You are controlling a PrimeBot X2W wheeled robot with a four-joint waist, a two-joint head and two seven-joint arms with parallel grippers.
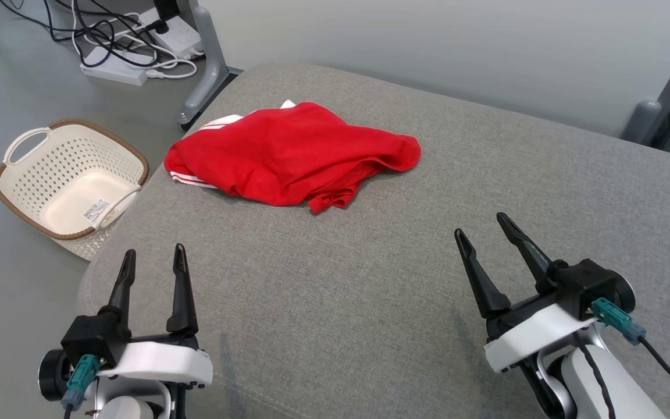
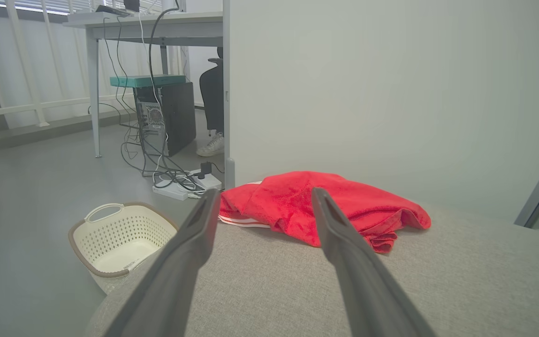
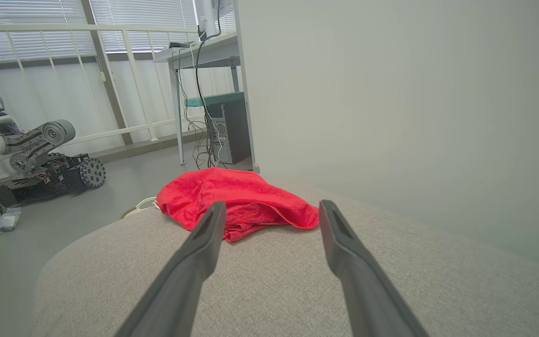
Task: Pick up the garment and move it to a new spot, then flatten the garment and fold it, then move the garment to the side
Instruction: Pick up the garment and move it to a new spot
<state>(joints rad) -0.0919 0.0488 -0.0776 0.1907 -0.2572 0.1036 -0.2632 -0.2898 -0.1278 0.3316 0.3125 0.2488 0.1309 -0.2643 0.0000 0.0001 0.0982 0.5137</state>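
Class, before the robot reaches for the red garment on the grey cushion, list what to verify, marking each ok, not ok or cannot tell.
1. Left gripper open and empty: ok.
2. Right gripper open and empty: ok.
3. Red garment uncovered, in plain sight: ok.
4. Garment lying flat: not ok, it is crumpled.
5. Grey cushion bare between grippers and garment: ok.
6. Garment's left edge fully on the cushion: cannot tell.

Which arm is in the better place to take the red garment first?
Probably the left. The red garment lies on the left half of the cushion, nearer the open left pincer than the open right pincer.
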